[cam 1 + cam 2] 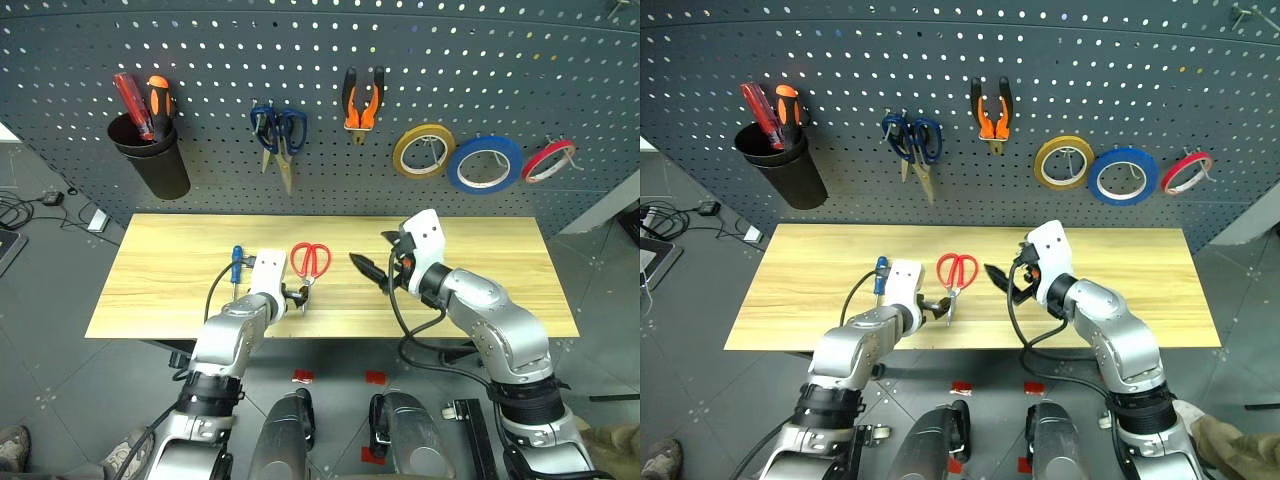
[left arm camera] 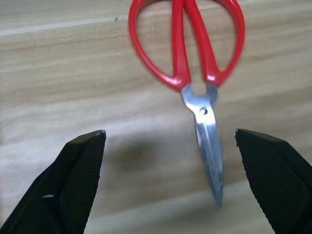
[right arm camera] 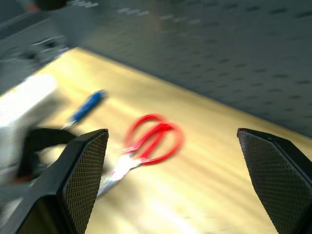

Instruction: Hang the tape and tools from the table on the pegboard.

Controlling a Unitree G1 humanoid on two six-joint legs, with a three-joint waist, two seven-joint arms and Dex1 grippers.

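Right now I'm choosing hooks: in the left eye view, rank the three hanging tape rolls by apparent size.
1. blue tape, largest.
2. yellow roll.
3. red roll, smallest, though it hangs tilted, so its width is less certain.

Left arm reaches forward and down, wrist bent, left gripper (image 1: 296, 297) pointing steeply down; both black fingers (image 2: 73, 185) spread wide apart, nothing between them. Right arm bent at elbow, forearm angled in toward left arm, white wrist housing raised. Right gripper (image 1: 375, 258) sits higher than left gripper, pointing across toward it, near level; its fingers (image 3: 80, 183) also spread wide, holding nothing. Two grippers near each other, not touching.
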